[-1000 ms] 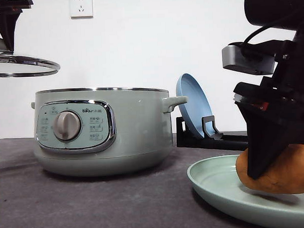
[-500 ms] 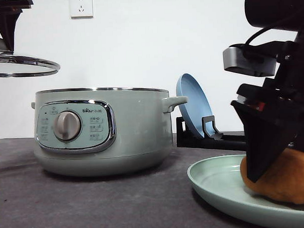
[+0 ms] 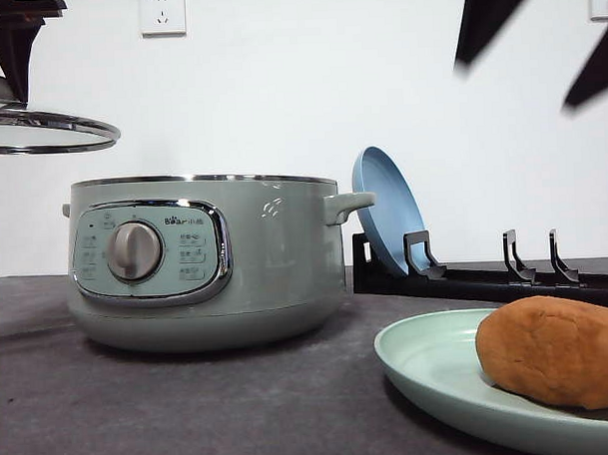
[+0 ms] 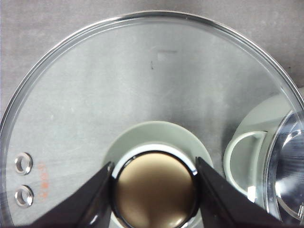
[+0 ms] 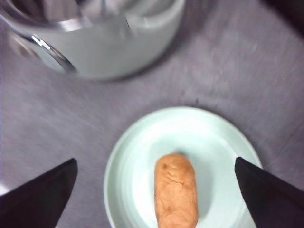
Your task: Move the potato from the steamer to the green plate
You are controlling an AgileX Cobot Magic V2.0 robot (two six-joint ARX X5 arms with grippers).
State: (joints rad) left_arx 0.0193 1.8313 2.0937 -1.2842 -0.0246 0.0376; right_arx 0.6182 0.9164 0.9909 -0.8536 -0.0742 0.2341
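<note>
The oblong brown-orange potato [image 3: 556, 351] with the matte skin is sitting on the wide, shallow pale sage-green plate [image 3: 428, 358], nothing touching it. In the right wrist view the potato [image 5: 176, 190] lies lengthwise in the middle of the plate [image 5: 137, 156], directly below and between the right gripper [image 5: 156, 187] fingers, which are spread really wide and hold nothing. From the front that right gripper [image 3: 537, 40] is high above the plate, well clear of the potato, just two dark finger tips near the top edge.

The big round sage-green electric steamer pot [image 3: 205, 261] with the chrome-rimmed panel and silver dial sits off to the side of the right gripper, near the plate but not touching it, with no lid on.

The left gripper [image 4: 154, 190] is clamped on the round knob [image 4: 154, 190] of the chrome-rimmed glass lid [image 4: 118, 85], one finger pressed against each side. In the front view the lid [image 3: 46, 132] hangs in the air beneath that gripper, up and off to the side of the pot. A blue plate [image 3: 383, 210] leans in a black rack [image 3: 486, 276] behind the green one.
</note>
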